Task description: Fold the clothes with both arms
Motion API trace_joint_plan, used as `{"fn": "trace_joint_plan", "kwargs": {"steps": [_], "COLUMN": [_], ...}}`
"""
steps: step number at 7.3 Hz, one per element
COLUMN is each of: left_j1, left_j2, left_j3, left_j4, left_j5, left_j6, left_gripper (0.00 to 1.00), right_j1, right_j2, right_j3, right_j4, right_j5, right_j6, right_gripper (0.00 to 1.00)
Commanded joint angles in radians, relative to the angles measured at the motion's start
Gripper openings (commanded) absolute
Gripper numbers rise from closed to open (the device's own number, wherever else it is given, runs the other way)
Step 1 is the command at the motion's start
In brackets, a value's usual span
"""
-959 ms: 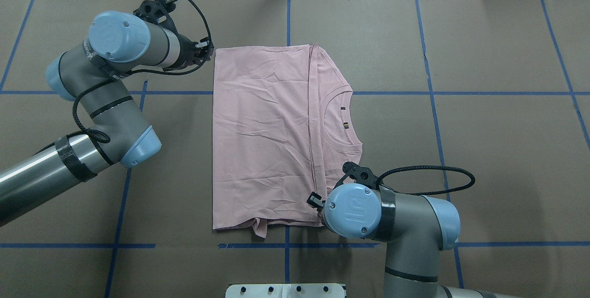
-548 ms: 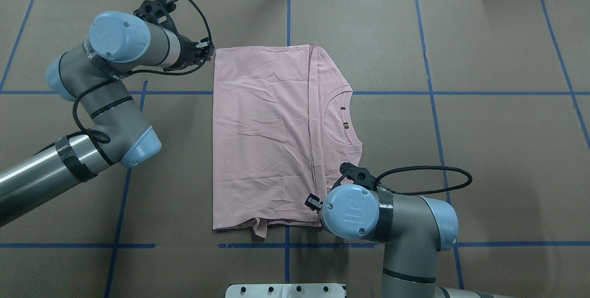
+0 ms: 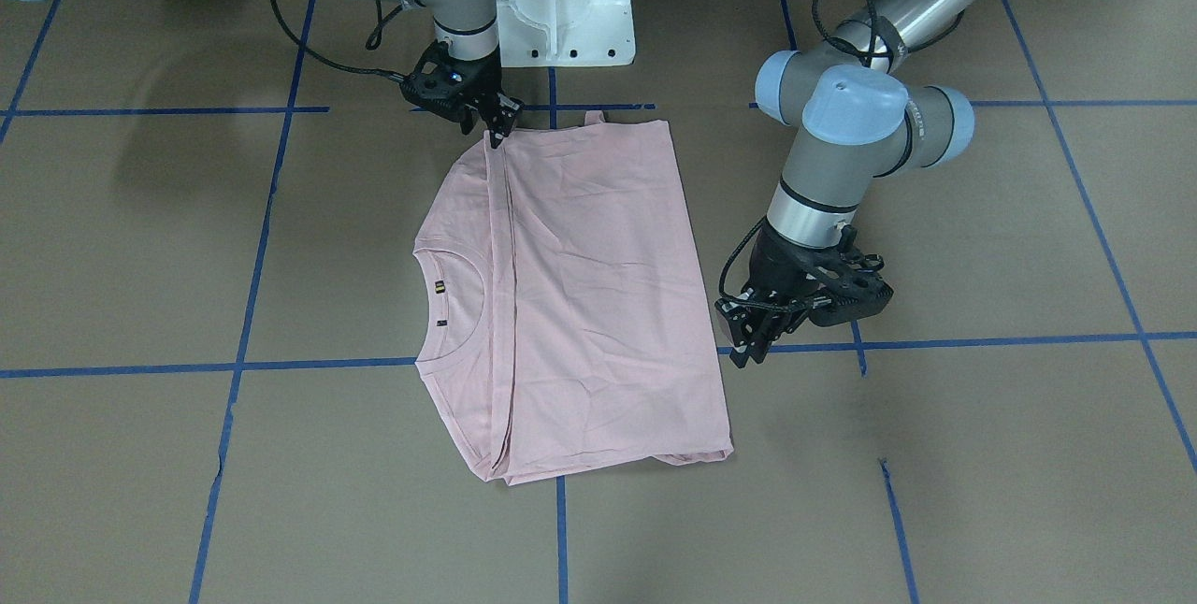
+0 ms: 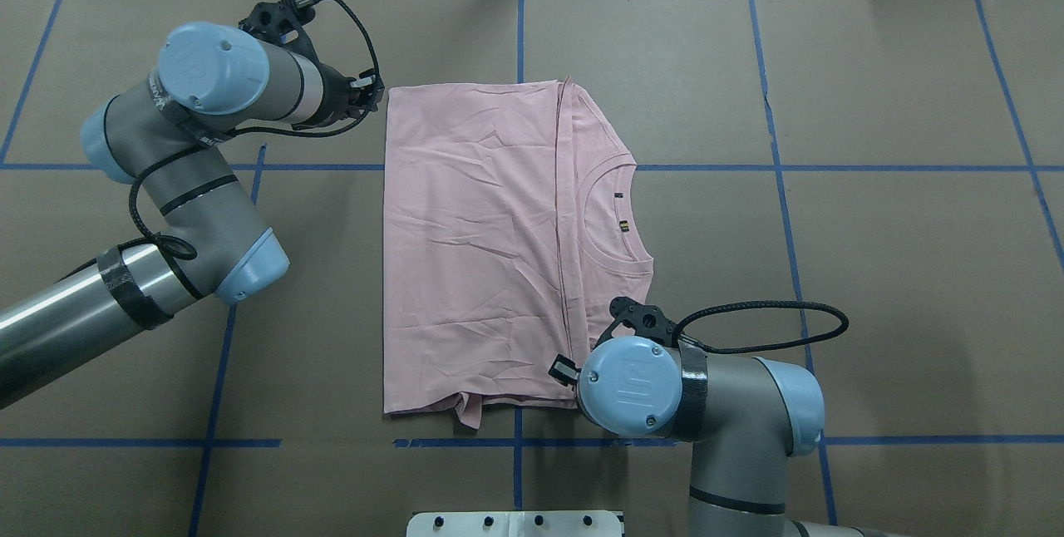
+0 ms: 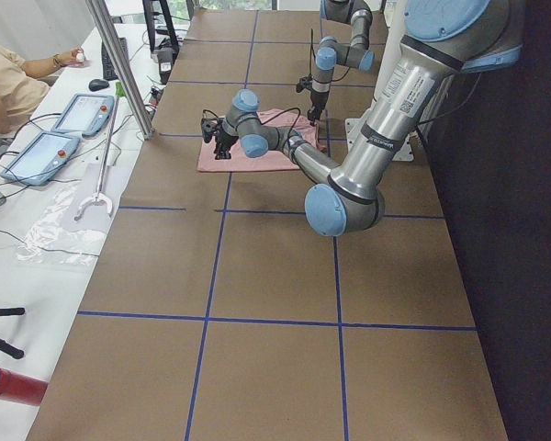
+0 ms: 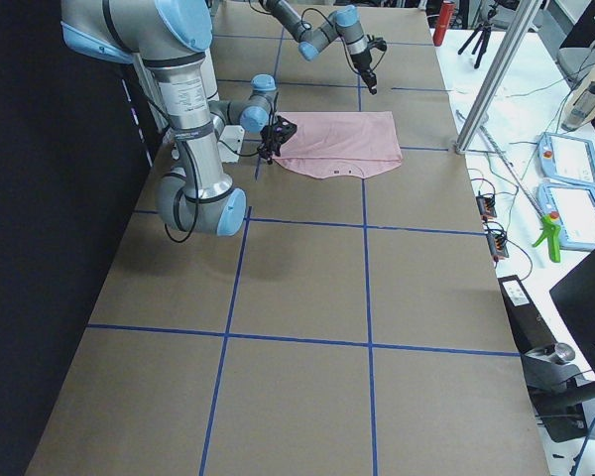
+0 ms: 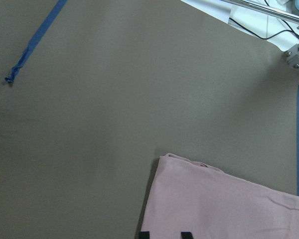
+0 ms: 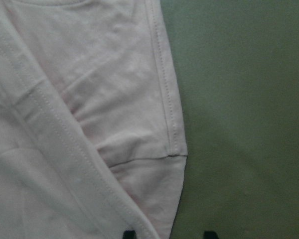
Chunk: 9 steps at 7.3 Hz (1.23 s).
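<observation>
The light pink T-shirt (image 4: 474,246) lies flat on the brown table, folded, plain front up. Its ribbed collar (image 4: 611,213) points toward the overhead view's right. My left gripper (image 3: 751,347) hangs low just off the shirt's far left corner. In the left wrist view its tips (image 7: 164,235) stand apart, open, over the shirt's (image 7: 224,204) edge. My right gripper (image 3: 496,132) stands at the shirt's (image 3: 598,305) near corner by the folded sleeve. The right wrist view shows it (image 8: 168,234) open over the sleeve hem (image 8: 172,119). From overhead the right wrist mostly hides it (image 4: 564,369).
Blue tape lines (image 4: 706,167) cross the brown table cover. The white pedestal base (image 3: 561,15) stands at the near edge between the arms. A seated person with tablets (image 5: 55,138) and an aluminium post (image 5: 119,64) are at the far side of the table.
The right wrist has shifted slightly left and toward the near edge over the shirt's corner. The left gripper has drawn back a little from the shirt. The shirt lies the same.
</observation>
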Motion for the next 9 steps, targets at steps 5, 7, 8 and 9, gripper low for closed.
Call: {"fn": "trace_joint_plan", "kwargs": {"steps": [5, 7, 8, 9], "left_j1": [0.0, 0.0, 0.0, 0.0], "left_j2": [0.0, 0.0, 0.002, 0.0], "left_j3": [-0.003, -0.003, -0.003, -0.003], "left_j4": [0.0, 0.0, 0.0, 0.002], "left_j5": [0.0, 0.0, 0.0, -0.002], "left_j6": [0.0, 0.0, 0.0, 0.0], "left_gripper": [0.33, 0.33, 0.33, 0.33], "right_j1": [0.001, 0.001, 0.004, 0.004], "right_j2": [0.003, 0.003, 0.003, 0.003], "right_j3": [-0.008, -0.019, -0.02, -0.029], "right_j4": [0.003, 0.014, 0.015, 0.014], "right_j5": [0.002, 0.002, 0.002, 0.002], "right_j6": [-0.035, -0.035, -0.038, -0.04], "right_gripper": [0.48, 0.51, 0.51, 0.49]}}
